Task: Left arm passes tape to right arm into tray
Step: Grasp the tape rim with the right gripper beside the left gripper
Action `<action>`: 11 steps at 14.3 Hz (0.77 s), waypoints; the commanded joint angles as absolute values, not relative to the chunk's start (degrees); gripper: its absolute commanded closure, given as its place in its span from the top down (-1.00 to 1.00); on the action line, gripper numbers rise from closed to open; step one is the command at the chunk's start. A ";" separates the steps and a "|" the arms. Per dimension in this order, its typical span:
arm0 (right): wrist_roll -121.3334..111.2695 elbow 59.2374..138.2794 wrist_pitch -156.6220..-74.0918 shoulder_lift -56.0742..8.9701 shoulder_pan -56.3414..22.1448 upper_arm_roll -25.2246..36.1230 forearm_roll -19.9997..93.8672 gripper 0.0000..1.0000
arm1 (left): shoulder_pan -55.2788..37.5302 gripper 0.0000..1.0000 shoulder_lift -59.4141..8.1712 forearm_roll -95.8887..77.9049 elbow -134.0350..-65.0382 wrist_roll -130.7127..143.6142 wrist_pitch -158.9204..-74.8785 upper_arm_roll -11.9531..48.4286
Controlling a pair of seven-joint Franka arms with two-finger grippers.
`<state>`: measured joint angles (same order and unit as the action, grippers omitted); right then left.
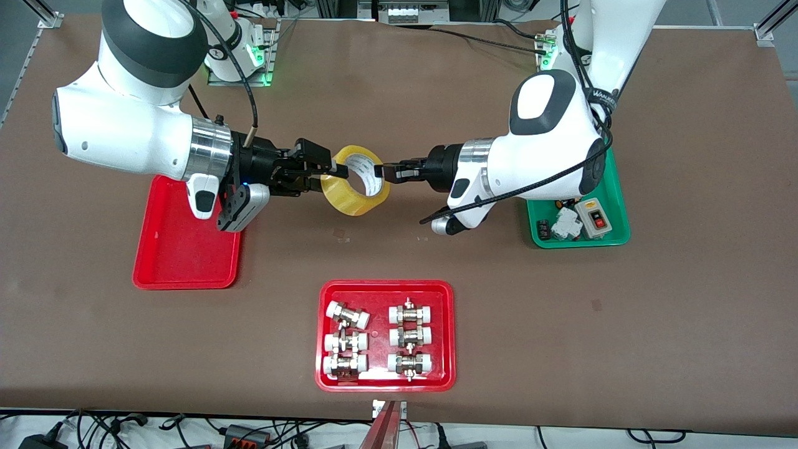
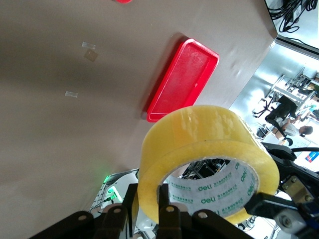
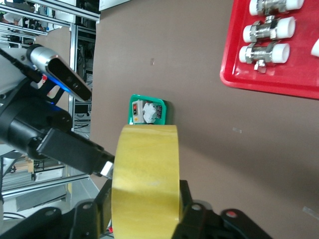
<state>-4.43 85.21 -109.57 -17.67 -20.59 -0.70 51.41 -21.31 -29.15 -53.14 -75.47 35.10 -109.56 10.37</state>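
Observation:
The tape, a yellowish roll with a white core, hangs in the air over the middle of the table between both grippers. My left gripper is shut on the ring's wall, one finger inside the core and one outside, as the left wrist view shows on the tape. My right gripper is closing on the same roll across its width, a finger at each flat side, as seen in the right wrist view on the tape. The narrow red tray lies empty under the right arm's wrist; it also shows in the left wrist view.
A wider red tray with several white-capped metal fittings lies nearer to the front camera than the tape. A green tray with small parts lies under the left arm, at that arm's end of the table.

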 commanded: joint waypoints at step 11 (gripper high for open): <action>-5.01 83.94 -109.69 -18.28 -20.57 -0.62 50.63 -0.38 | -18.64 1.00 -28.13 -54.23 -74.36 35.07 -103.47 10.28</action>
<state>-4.57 85.19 -109.62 -17.80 -20.61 -0.68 51.12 -20.44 -28.88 -53.16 -74.73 35.10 -107.14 10.38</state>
